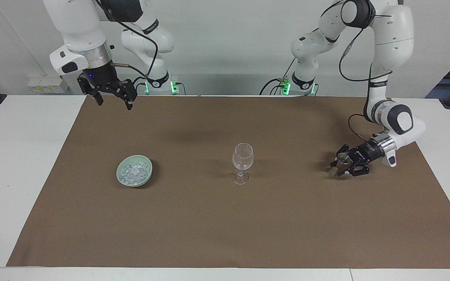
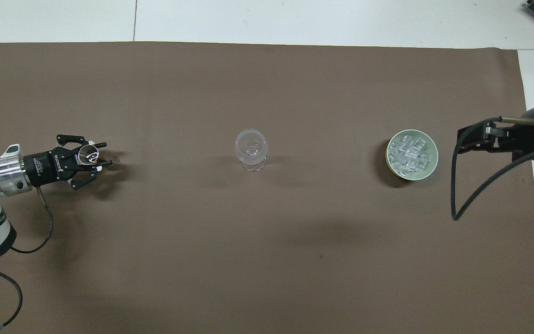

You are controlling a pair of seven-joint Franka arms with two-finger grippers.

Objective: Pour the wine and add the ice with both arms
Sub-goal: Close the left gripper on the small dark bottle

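Ice, many small glassy chunks heaped together, lies in a pale green bowl that sits on the brown cloth toward the right arm's end of the table.

The right gripper hangs high over the right arm's end of the cloth, about as far from the 2 robots as the bowl. Its jaws are spread wide and hold nothing. It is well apart from the bowl, and this arm waits.

There is 1 row of 3 things, all about equally far from the robots. The bowl of ice is at the right arm's end. A clear stemmed wine glass stands upright about midway along the cloth, apart from everything else (nothing dark shows in it).

At the left arm's end, the left gripper is turned sideways and sits low over the cloth, pointing along the row toward the glass. A small clear vessel with a round open rim sits inside its reach. From overhead that rim shows as a bright ring just inside the gripper. Whether the gripper is clamped on the vessel or only around it, I cannot tell. I also cannot tell whether the vessel rests on the cloth.

Farther from the robots than this row, only cloth shows, then the white table.
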